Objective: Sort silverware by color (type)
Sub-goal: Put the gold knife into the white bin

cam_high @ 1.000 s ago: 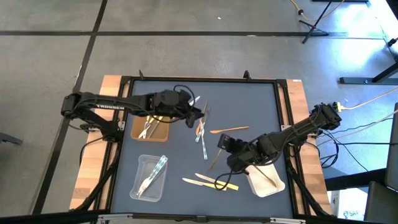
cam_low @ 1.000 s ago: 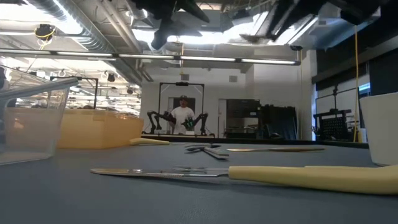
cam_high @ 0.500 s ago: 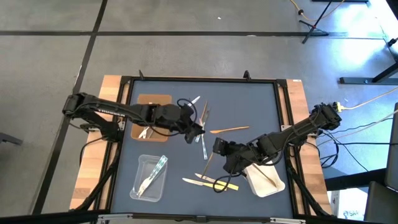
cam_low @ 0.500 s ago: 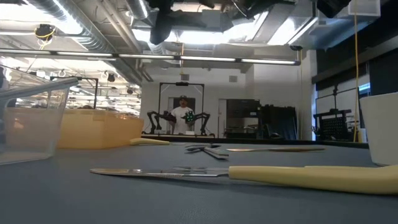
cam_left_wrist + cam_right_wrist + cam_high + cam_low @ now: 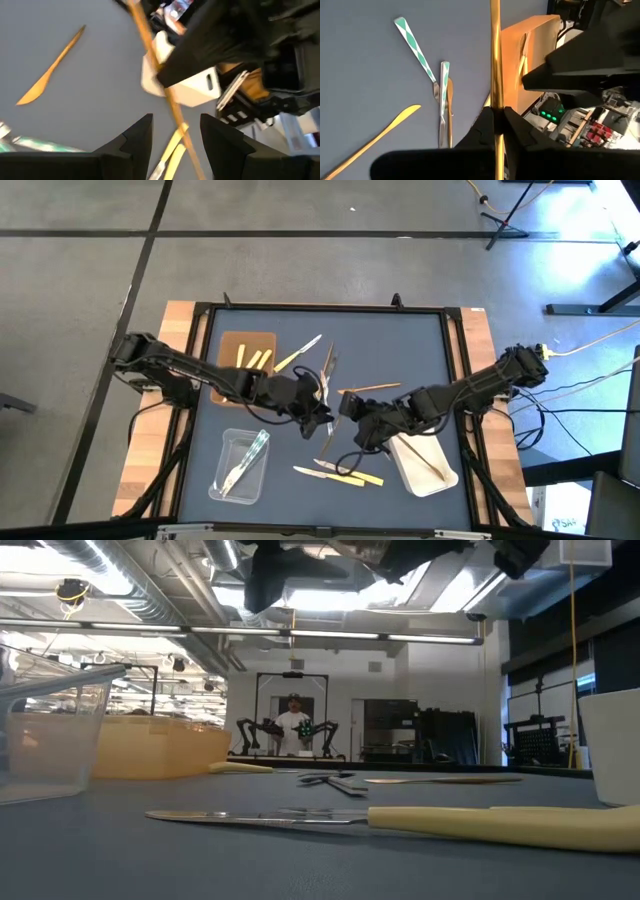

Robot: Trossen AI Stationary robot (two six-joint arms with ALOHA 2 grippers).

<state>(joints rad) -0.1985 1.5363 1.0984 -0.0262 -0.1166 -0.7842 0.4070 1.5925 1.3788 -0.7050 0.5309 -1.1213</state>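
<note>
Nearest the front edge of the table (image 5: 400, 330), the high view shows two pale yellow utensils (image 5: 352, 477) lying close together, with a clear tray (image 5: 240, 465) to their left holding what looks like two clear greenish pieces, and a white tray (image 5: 428, 470) to their right holding one thin wooden stick. The low view shows what the overhead one cannot: a yellow-handled knife (image 5: 500, 825) lying flat right before the lens, and the clear tray's wall (image 5: 50, 730) standing up on the left.

In the middle of the mat the two grippers meet. The right gripper (image 5: 345, 408) is pinched shut on a thin wooden utensil (image 5: 495, 60); its own wrist view shows the fingers pressed against the stick, which runs straight ahead. The left gripper (image 5: 318, 420) sits just beside it with fingers spread; its wrist view shows the same stick (image 5: 165, 95) crossing between the open fingers, not clearly touching either one.

Farther on lie two wooden utensils (image 5: 372, 388), and two green-checked clear utensils (image 5: 420, 55) which only the right wrist view shows plainly. At the back left the brown tray (image 5: 245, 355) holds about three yellow pieces; the count is hard to tell. One more pale utensil (image 5: 300, 352) lies just beside it.

Far behind the table, the low view shows a person (image 5: 294, 725) standing at another robot rig.
</note>
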